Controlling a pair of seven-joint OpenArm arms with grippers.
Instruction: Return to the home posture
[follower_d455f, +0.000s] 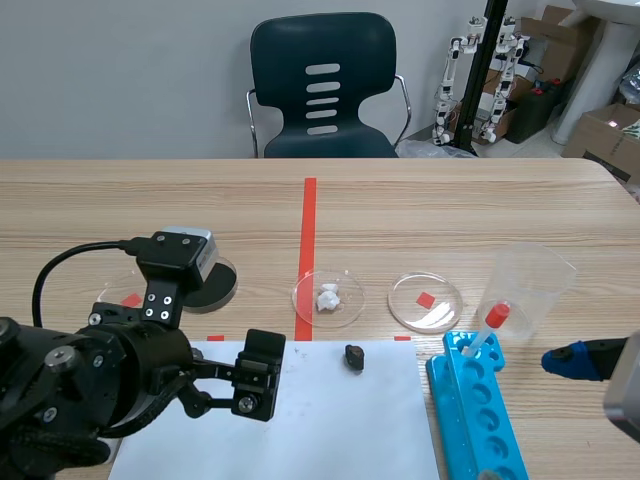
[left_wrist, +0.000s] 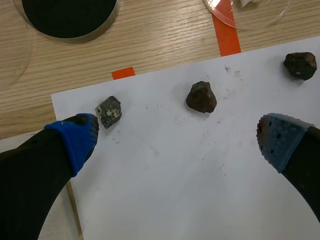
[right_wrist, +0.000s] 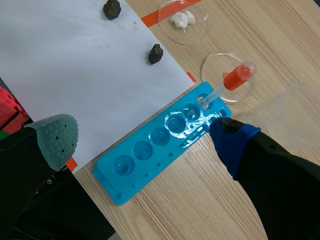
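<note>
Reading left gripper (left_wrist: 178, 137) as released, low over white paper (left_wrist: 165, 190), speckled rock (left_wrist: 108, 111) just beside one finger (left_wrist: 75, 142). Right gripper (right_wrist: 142, 137) likewise spread, nothing held, above blue tube rack (right_wrist: 150, 167) with red-bulbed dropper (right_wrist: 239, 76). In scene view: right gripper mostly cut off at the edge, only one blue fingertip showing; two of three rocks hidden behind left arm (follower_d455f: 90, 385).

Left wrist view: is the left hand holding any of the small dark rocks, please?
No, the left hand is open and empty; the three small dark rocks lie on the white paper sheet.
</note>
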